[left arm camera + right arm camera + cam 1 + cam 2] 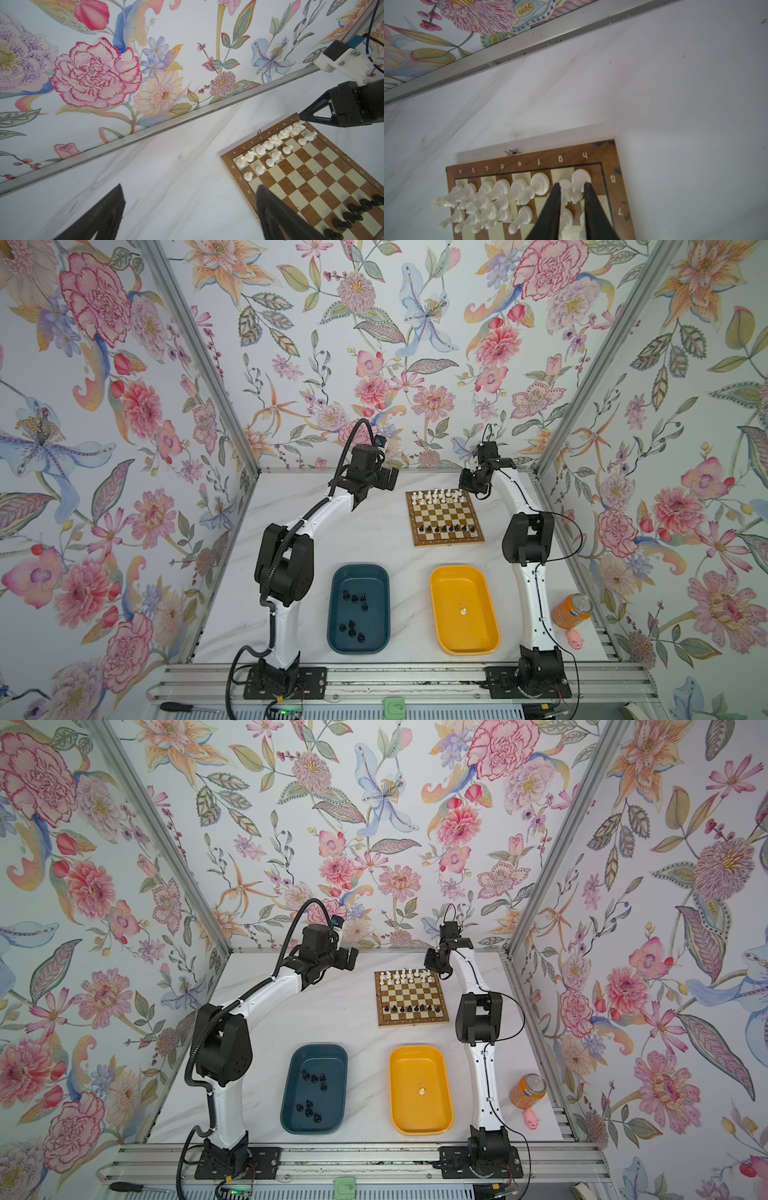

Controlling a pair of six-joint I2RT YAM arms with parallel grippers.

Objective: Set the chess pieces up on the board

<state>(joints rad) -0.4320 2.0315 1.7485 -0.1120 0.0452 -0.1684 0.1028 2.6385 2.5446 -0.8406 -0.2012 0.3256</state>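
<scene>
The board (444, 515) lies at the back right of the table in both top views. White chess pieces (436, 495) fill its two far rows and a row of black ones (446, 527) stands near its front edge. My right gripper (572, 184) reaches down at the board's far right corner (464, 489), part open around a white piece (572, 193) that stands next to the corner piece in the back row. My left gripper (189, 186) (388, 479) hangs open and empty over bare table, left of the board.
A teal tray (374, 585) in front holds several black pieces (353, 598). A yellow tray (457, 635) beside it holds one white piece (463, 611). An orange can (572, 611) and a pink toy pig (575, 641) stand by the right arm's base.
</scene>
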